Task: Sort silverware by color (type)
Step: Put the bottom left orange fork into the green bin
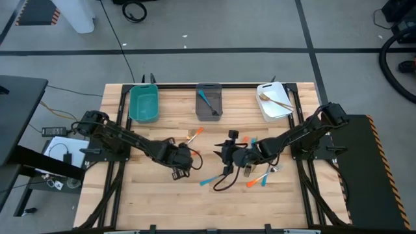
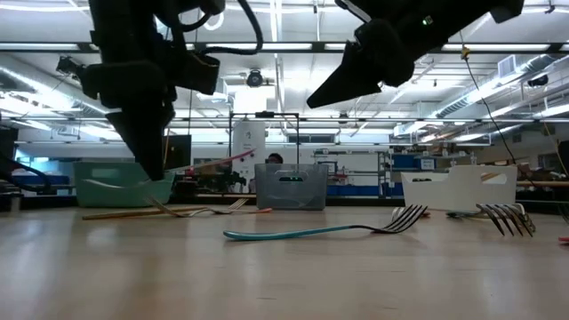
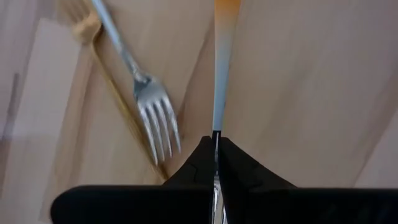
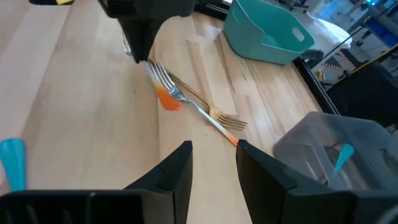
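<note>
My wooden table (image 1: 149,195) fills the middle of the high view, with three bins along its upper edge: a teal bin (image 1: 143,104) at upper left, a grey bin (image 1: 208,102) at centre with a blue-handled fork inside, and a white bin (image 1: 273,101) at upper right holding golden-tan forks.

My left claw (image 1: 184,160), just left of centre, is pinched together on an orange-handled fork (image 3: 221,56). In the left wrist view its metal neck runs straight out from between my fingertips and the orange end points directly away, so the fork's long axis lines up with the claw. Beside it lie a second fork (image 3: 140,90), tines toward me, and a golden-tan one (image 3: 93,43) partly under it.

My right claw (image 1: 229,155), just right of centre, hangs with fingers apart and nothing between them. A blue fork (image 2: 324,231) lies flat on the table in the low view, and more blue and orange forks (image 1: 260,177) are scattered at lower right of centre.

The coming move turns on this: the teal bin lies toward the upper left of my left claw, clearly nearer that arm than the right, if orange is meant to go there.

No brand, label or writing is readable.
</note>
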Robot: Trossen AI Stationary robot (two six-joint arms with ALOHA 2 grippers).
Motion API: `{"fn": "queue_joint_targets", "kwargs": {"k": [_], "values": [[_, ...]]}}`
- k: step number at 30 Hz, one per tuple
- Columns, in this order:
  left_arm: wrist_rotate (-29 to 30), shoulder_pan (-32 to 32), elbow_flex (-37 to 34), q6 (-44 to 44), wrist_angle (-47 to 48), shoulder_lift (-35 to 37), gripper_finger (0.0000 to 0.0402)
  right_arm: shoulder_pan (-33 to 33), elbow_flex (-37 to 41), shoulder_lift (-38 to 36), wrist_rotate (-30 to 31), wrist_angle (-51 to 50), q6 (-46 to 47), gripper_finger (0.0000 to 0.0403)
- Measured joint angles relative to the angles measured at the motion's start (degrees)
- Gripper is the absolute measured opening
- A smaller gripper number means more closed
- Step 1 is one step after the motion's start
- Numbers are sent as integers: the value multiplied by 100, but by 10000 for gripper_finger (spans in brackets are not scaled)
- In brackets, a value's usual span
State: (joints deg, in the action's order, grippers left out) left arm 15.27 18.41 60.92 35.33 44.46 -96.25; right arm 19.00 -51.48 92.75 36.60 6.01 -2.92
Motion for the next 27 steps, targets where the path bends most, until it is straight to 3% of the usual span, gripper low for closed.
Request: {"fn": "queue_joint_targets", "kwargs": {"k": [19, 27], "values": [[275, -306, -17, -1116, -655, 0, 14, -11, -716, 0, 146, -1514, -405, 130], [147, -684, -17, -2086, -1033, 24, 14, -10, -941, 0, -7, -2241, -1016, 130]]}}
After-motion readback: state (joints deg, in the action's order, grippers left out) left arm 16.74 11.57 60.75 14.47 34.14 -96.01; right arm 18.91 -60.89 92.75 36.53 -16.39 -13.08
